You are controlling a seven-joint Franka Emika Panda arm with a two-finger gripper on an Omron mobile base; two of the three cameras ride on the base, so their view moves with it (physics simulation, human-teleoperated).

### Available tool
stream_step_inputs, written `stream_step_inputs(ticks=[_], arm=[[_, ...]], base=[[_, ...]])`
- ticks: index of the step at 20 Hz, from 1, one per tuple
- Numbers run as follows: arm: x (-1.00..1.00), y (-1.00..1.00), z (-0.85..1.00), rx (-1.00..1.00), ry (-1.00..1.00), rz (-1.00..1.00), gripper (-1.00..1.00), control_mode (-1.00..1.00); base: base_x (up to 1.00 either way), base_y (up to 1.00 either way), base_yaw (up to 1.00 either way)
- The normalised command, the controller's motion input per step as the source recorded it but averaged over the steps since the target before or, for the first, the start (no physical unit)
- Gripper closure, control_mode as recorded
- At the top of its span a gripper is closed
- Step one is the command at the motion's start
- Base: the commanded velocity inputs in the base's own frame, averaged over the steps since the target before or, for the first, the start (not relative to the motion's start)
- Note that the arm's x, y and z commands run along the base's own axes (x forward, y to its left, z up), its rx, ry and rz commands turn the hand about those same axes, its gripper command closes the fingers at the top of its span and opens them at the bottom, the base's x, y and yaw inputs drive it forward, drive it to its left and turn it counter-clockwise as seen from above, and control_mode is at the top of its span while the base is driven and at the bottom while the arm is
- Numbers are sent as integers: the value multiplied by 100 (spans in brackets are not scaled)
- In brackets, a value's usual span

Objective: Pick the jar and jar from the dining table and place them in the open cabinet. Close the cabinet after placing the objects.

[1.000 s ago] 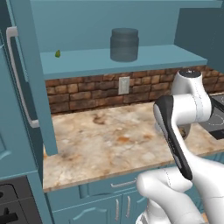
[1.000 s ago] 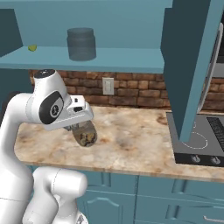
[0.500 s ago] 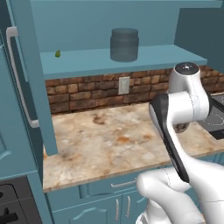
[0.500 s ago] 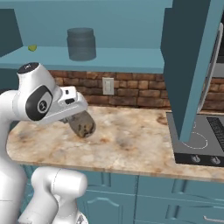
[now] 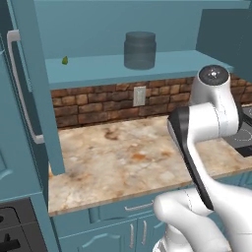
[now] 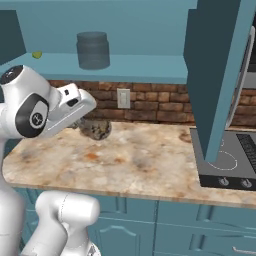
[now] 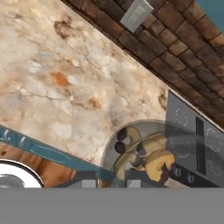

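The wide smoky grey jar [image 5: 140, 49] [image 6: 93, 50] stands upright on the teal shelf [image 5: 98, 69] of the open cabinet [image 6: 215, 75]. My gripper [image 6: 91, 125] is shut on the small clear jar [image 6: 97, 129], holding it tilted above the stone counter, below the shelf. In the hand view the small jar [image 7: 142, 155], with brownish contents, sits right in front of my gripper [image 7: 114, 180]. In the left base view my own arm [image 5: 206, 118] hides the hand. The dining table is out of view.
The cabinet's left door [image 5: 27, 98] with its silver bar handle stands open on the left, and its right door hangs open above a black cooktop [image 6: 225, 165]. A brick backsplash with a wall outlet [image 5: 140, 96] lies behind the counter [image 5: 118, 157]. A small green thing [image 5: 65, 60] lies on the shelf.
My hand has risen with the small jar in it, from low over the counter toward shelf height. The grey jar and the cabinet doors have not moved.
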Motion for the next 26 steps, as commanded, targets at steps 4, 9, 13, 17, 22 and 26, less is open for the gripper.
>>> stream_step_inputs(ticks=[4, 9, 13, 17, 22, 26], arm=[[0, -3, 49, -10, -12, 9, 100, -100], [0, -5, 55, -6, -10, 7, 100, -100], [0, -17, 56, -2, -9, 7, 100, -100], [0, -25, 52, -1, -7, 2, 100, -100], [0, -27, 42, 0, -5, 1, 100, -100], [3, -23, 37, 0, -4, 2, 100, -100]], base=[[0, 0, 0], [0, 0, 0], [0, 0, 0], [0, 0, 0], [0, 0, 0], [0, 0, 0]])
